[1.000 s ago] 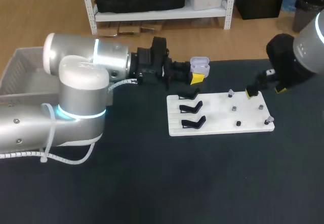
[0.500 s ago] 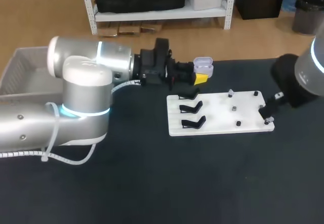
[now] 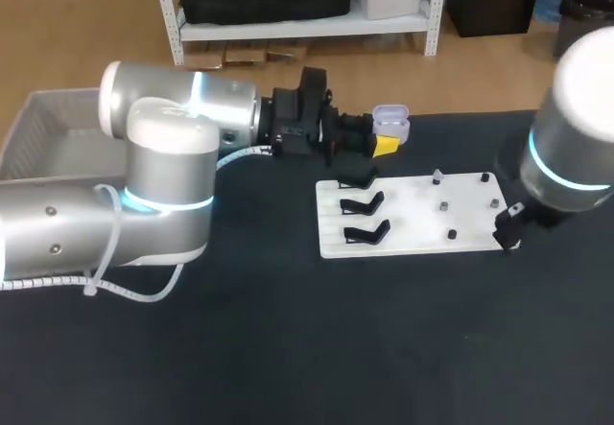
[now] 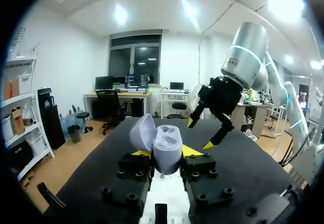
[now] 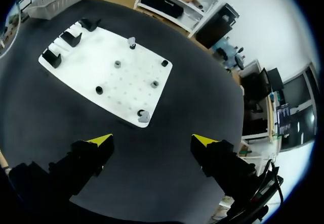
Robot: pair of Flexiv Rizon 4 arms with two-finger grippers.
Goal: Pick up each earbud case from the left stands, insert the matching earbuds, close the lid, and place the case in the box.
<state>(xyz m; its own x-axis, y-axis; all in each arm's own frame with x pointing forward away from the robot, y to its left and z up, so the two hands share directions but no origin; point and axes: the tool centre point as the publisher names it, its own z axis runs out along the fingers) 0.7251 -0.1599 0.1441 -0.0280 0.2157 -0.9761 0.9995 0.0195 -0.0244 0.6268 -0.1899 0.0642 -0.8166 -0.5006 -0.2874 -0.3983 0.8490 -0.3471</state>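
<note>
Holding an open earbud case [image 4: 166, 150] between its two yellow-tipped fingers, the left gripper [image 3: 377, 144] is clamped on the case's lower half from both sides. The case is pale, its lid is tipped back, and two moulded wells show inside. From the head view, the left arm [image 3: 163, 176] stretches in across a black table [image 3: 288, 348] and the case hangs near the table's far edge, just beyond the far left corner of a white board [image 3: 417, 216]. The board lies flat on the dark surface, a little right of the middle. Along its left side stand three black stands [image 3: 366, 231] in a row, one behind another. Scattered over its right half are several small pieces [image 3: 443, 205], grey or dark; they are too small to tell whether they are earbuds or pegs. The right arm [image 3: 566, 147] comes in over the board's near right corner and hides its own tool in the head view. In the right wrist view, the right gripper [image 5: 152, 140] hangs above bare table just off that corner, its fingers wide apart with nothing between them. At the far left, beside the table, sits a grey mesh box [image 3: 38, 137].
</note>
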